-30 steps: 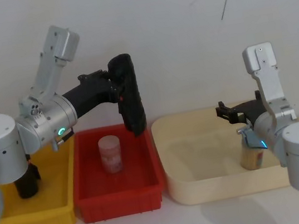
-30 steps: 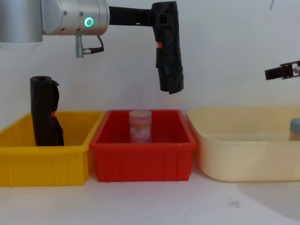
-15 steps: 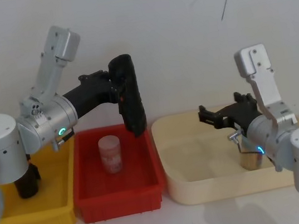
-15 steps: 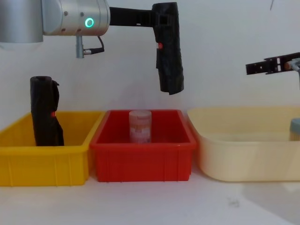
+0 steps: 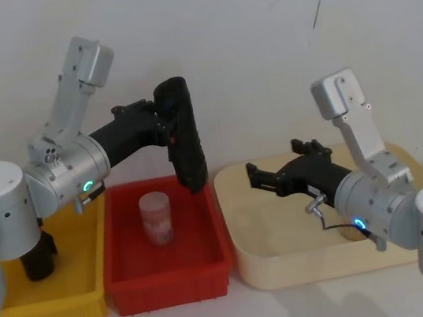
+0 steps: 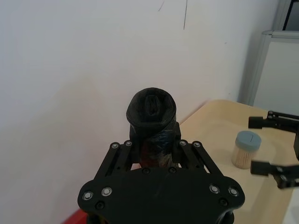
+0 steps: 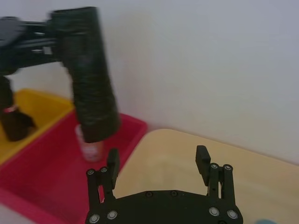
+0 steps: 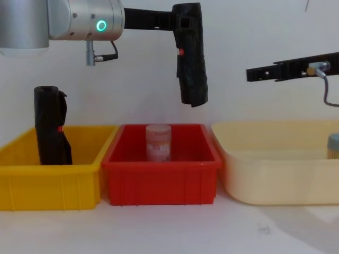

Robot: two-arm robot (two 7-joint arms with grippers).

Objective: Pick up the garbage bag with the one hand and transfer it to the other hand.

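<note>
Garbage bag point(image 8: 192, 58) hangs in the air above the red bin point(image 8: 159, 182), clamped near its top between the closed fingers of the left gripper point(image 5: 165, 127), the one on the arm with the green ring light. The right gripper point(image 5: 253, 178), on the arm with the blue light, reaches out over the cream tub point(image 8: 275, 182) with its fingers spread wide and nothing between them; its tips point at the bag but stay apart from it. The bag is a black, glossy, crinkled roll, standing nearly upright with its lower end leaning slightly to the right, and a small red mark point(image 8: 181, 52) shows on its side below the grip. Beneath it a pink jar point(image 8: 158, 143) stands in the red bin, a second black roll point(image 8: 51, 127) stands in the yellow bin point(image 8: 53, 185), and a small pot with a grey-blue lid point(image 6: 246, 149) sits in the tub. Compared with a second ago, the right gripper has come well to the left across the tub, closing most of the gap, while the bag and the left gripper have not moved.
</note>
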